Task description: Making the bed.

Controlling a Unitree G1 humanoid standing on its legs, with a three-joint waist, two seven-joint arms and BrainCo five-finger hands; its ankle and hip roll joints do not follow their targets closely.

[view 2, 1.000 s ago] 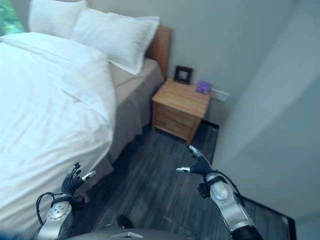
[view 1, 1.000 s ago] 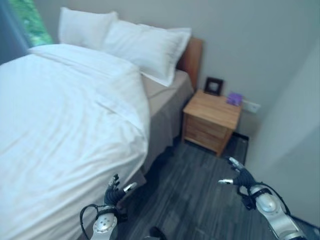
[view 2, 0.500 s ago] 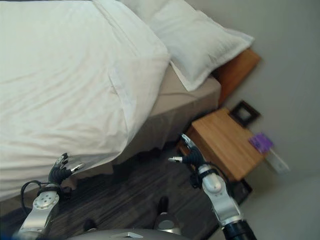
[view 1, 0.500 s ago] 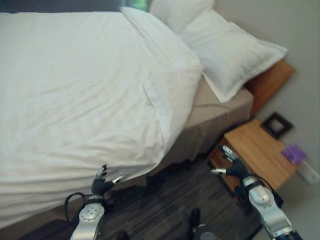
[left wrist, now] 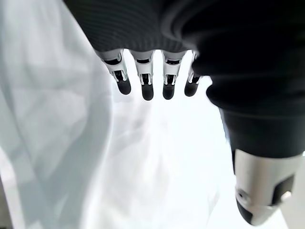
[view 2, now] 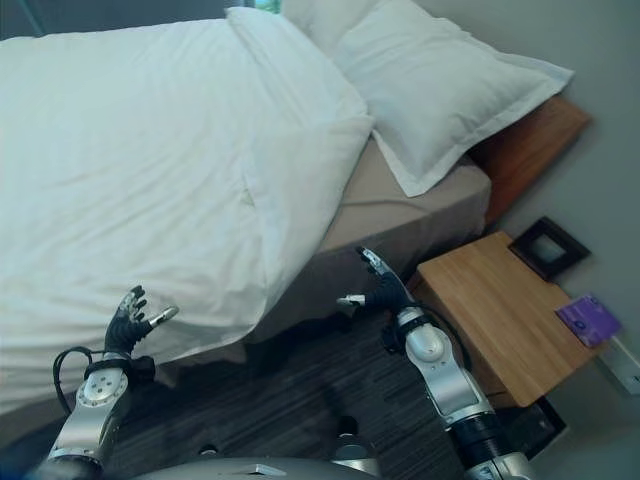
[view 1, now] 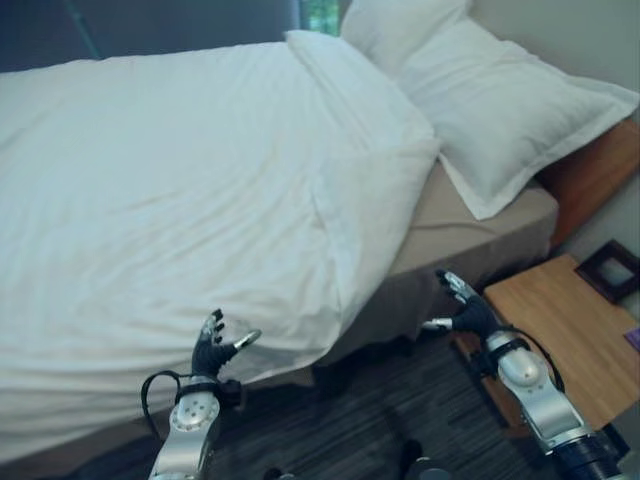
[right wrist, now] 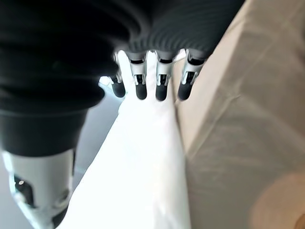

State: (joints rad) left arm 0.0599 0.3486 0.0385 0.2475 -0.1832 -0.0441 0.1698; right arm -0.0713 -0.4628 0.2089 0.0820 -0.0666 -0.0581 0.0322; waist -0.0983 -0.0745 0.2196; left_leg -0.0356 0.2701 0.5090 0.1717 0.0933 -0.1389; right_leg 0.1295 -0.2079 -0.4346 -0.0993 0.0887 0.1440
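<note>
Both hands are spread and holding nothing — left hand (view 1: 213, 348) hovers by the duvet (view 1: 180, 190) edge (probably lining up a tug), right hand (view 1: 465, 312) near the mattress (view 1: 470, 215) side.

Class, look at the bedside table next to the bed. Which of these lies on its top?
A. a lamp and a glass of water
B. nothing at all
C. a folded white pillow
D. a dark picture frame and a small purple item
D: the wooden bedside table carries a dark picture frame near the wall and a small purple item beside it; the pillows sit on the bed.
</note>
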